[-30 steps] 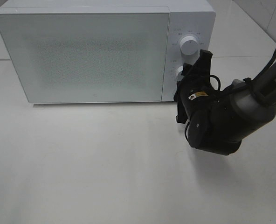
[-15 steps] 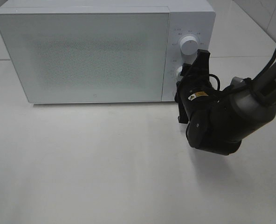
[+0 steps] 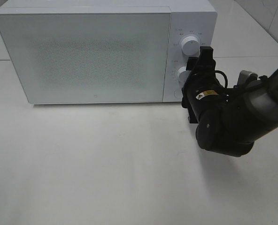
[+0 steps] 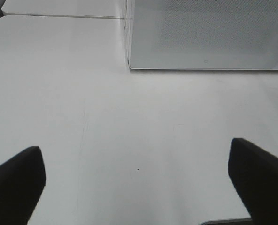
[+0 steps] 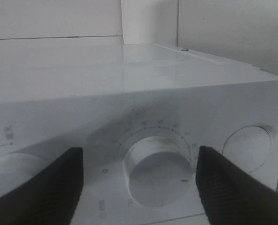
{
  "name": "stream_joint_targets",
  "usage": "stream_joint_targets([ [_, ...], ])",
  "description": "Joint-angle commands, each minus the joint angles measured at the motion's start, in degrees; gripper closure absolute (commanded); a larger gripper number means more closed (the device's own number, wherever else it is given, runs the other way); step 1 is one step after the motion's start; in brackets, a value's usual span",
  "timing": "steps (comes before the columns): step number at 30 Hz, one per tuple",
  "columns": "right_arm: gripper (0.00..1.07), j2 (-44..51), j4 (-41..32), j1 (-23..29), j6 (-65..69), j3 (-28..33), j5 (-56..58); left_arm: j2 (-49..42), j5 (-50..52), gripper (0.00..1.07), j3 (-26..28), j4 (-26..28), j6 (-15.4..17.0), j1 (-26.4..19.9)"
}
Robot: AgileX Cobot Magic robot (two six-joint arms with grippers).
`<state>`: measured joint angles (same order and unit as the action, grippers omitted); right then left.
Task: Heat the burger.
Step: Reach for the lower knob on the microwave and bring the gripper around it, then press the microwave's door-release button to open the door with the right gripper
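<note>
One white microwave fills the upper left of the high view, door shut, on the bench; the burger is nowhere visible, perhaps inside. At centre right, the right fingers stand open astride the lower dial; closing off-centre could slip or overshoot the setting. The left fingers gape, empty.

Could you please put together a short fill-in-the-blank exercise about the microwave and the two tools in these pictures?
1. The door of the microwave is ____.
2. Its control panel carries ____ round knobs.
3. In the high view, the jaws of the right tool stand on either side of the ____ knob.
4. The left tool hangs over the table with its jaws ____.

Missing words: closed; two; lower; open.
</note>
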<state>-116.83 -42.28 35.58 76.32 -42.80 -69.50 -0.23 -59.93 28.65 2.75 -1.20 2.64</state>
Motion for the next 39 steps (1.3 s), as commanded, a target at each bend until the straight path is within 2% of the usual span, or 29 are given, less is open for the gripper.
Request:
stream_joint_targets([
  [1,0.34,1.8,4.8,-0.1,-1.0,2.5,-3.9,-1.5,0.5,0.09,-0.2,0.5,0.1,-0.1],
  [8,0.34,4.8,10.6,-0.1,-2.5,6.2,-0.1,-1.5,0.5,0.09,-0.2,0.5,0.1,-0.1],
  [16,0.34,10.7,15.9,-0.1,-12.3,10.8,8.1,-1.5,0.5,0.09,-0.2,0.5,0.1,-0.1],
  [22,0.34,16.5,18.7,-0.2,-23.2,13.1,18.4,-1.5,0.5,0.09,-0.2,0.5,0.1,-0.1],
  [26,0.34,21.5,20.9,-0.2,-35.5,13.3,28.7,-1.5,0.5,0.09,-0.2,0.5,0.1,-0.1],
  [39,0.34,29.2,20.8,-0.2,-59.3,13.3,46.4,-1.5,0.5,0.09,-0.2,0.5,0.1,-0.1],
])
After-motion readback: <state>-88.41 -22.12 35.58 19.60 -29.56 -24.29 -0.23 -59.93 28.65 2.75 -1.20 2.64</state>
